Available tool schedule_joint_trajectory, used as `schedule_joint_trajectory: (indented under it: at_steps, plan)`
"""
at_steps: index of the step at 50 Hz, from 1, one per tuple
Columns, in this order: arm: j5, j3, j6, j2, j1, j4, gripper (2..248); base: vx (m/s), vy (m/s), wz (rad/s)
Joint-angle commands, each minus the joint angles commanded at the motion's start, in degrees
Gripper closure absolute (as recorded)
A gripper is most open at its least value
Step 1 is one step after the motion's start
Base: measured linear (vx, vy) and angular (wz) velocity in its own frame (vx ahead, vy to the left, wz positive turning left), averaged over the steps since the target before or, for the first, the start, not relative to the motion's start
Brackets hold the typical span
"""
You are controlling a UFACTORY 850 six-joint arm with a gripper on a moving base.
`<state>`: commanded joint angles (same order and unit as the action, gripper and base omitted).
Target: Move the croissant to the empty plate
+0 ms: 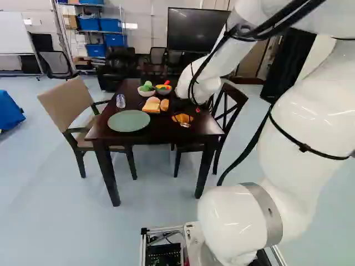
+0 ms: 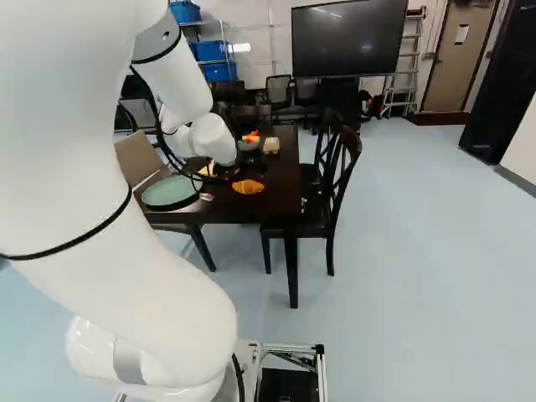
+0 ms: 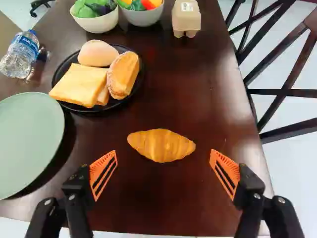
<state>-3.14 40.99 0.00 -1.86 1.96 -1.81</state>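
My gripper point(image 1: 194, 105) is low over the dark table in the left base view, partly hidden by the wrist. In the wrist view the gripper point(image 3: 164, 152) stands open, its orange-padded fingers wide apart with nothing gripped. The golden croissant point(image 3: 161, 145) lies on bare tabletop, seen between and slightly ahead of the fingertips, with a gap on both sides; it also shows in the right base view as a croissant point(image 2: 248, 187). Beside the gripper, past one finger, is the empty pale green plate point(image 3: 27, 141), seen too as a green plate point(image 1: 128, 121).
A black plate point(image 3: 141, 82) of several bread pieces lies near the croissant. Beyond are two bowls point(image 3: 100, 24) of toy food and an egg carton point(image 3: 186, 17). A water bottle point(image 3: 20, 54) lies beyond the green plate. Chairs point(image 1: 226, 111) flank the table point(image 1: 161, 132).
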Motion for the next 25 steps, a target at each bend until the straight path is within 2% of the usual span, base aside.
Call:
schedule_joint_trajectory:
  at_steps: [25]
  plan:
    - [11.86, 6.88, 0.00, -2.87, -0.17, 0.00, 3, 0.000, 0.000, 0.000]
